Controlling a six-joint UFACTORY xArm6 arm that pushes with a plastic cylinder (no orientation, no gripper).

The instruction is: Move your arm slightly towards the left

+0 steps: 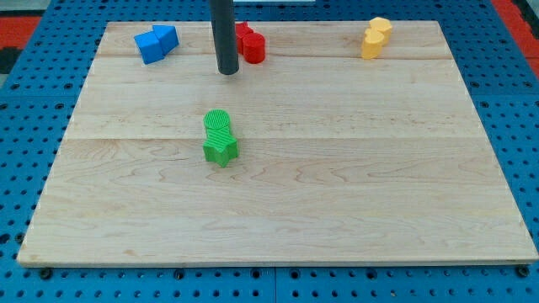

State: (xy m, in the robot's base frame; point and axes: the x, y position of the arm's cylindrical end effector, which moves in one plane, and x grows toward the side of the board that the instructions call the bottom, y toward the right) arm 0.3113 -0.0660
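My dark rod comes down from the view's top and my tip (228,72) rests on the wooden board (278,210) near its top edge. Red blocks (250,44) sit just right of the rod, partly hidden behind it. Blue blocks (157,43) lie to the tip's left at the board's top left. A green cylinder (218,124) and a green star-shaped block (221,150) touch each other below the tip, near the board's middle. Yellow blocks (376,38) sit at the top right.
The board lies on a blue perforated table (25,126). A red surface (21,21) shows at the view's top left corner and top right corner.
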